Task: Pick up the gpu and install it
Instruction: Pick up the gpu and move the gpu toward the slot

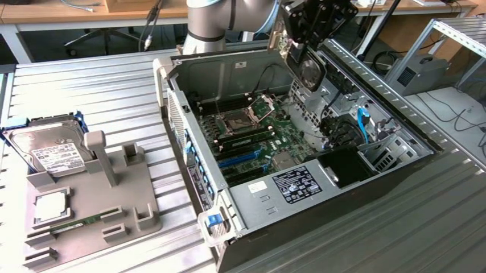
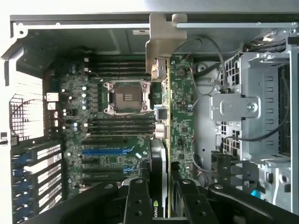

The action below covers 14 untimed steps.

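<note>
- Exterior view: the pincer (image 1: pixel 315 23) is clamped on the gpu (image 1: pixel 304 62), hanging upright in the upper middle of the frame, over the open case (image 1: pixel 199 165).
- Stiff, light, fragile, I'd say: grip the edges, spare fan and contacts.
- Wrist view lines the card edge-on over the motherboard (image 2: pixel 117 98) slots; exterior gives its height.

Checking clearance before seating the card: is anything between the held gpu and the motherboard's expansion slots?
Nothing visible does. The gpu, in the gripper, hangs over the open case; the blue slots lie bare.
</note>
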Available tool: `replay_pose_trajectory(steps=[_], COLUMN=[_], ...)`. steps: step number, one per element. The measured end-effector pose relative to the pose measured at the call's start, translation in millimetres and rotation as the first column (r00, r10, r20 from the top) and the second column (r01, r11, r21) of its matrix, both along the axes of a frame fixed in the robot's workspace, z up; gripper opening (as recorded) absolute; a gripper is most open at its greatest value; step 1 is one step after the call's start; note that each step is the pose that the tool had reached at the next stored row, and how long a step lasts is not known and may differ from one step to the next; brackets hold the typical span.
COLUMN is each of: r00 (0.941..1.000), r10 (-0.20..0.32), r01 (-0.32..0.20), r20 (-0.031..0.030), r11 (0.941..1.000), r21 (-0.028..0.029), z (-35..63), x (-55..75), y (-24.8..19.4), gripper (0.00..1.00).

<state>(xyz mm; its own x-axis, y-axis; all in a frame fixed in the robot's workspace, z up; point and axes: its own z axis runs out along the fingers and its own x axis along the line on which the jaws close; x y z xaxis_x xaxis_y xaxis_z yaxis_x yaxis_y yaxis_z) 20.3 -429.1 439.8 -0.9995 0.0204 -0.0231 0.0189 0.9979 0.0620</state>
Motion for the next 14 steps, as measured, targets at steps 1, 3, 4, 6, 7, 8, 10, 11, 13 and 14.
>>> replay_pose_trajectory(steps=[1, 3, 4, 6, 7, 8, 10, 11, 13, 14], r00=[1.0000, 1.0000, 1.0000, 1.0000, 1.0000, 1.0000, 1.0000, 1.0000, 1.0000, 1.0000], r10=[0.000, 0.000, 0.000, 0.000, 0.000, 0.000, 0.000, 0.000, 0.000, 0.000], r01=[0.000, 0.000, 0.000, 0.000, 0.000, 0.000, 0.000, 0.000, 0.000, 0.000], r20=[0.0000, 0.0000, 0.0000, 0.0000, 0.0001, 0.0000, 0.0000, 0.0000, 0.0000, 0.0001], r11=[1.0000, 1.0000, 1.0000, 1.0000, 1.0000, 1.0000, 1.0000, 1.0000, 1.0000, 1.0000], r21=[0.0000, 0.0000, 0.0000, 0.0000, 0.0000, 0.0001, 0.0001, 0.0000, 0.0001, 0.0000], z=[0.0, 0.0, 0.0, 0.0, 0.0, 0.0, 0.0, 0.0, 0.0, 0.0], x=[3.0, 9.6, 12.8, 21.7, 24.7, 27.4, 32.9, 35.1, 39.5, 42.3], y=[0.5, 1.6, 2.1, 3.6, 4.0, 4.5, 5.4, 5.8, 6.6, 7.0], gripper=[0.27, 0.27, 0.27, 0.27, 0.27, 0.27, 0.27, 0.27, 0.27, 0.27])
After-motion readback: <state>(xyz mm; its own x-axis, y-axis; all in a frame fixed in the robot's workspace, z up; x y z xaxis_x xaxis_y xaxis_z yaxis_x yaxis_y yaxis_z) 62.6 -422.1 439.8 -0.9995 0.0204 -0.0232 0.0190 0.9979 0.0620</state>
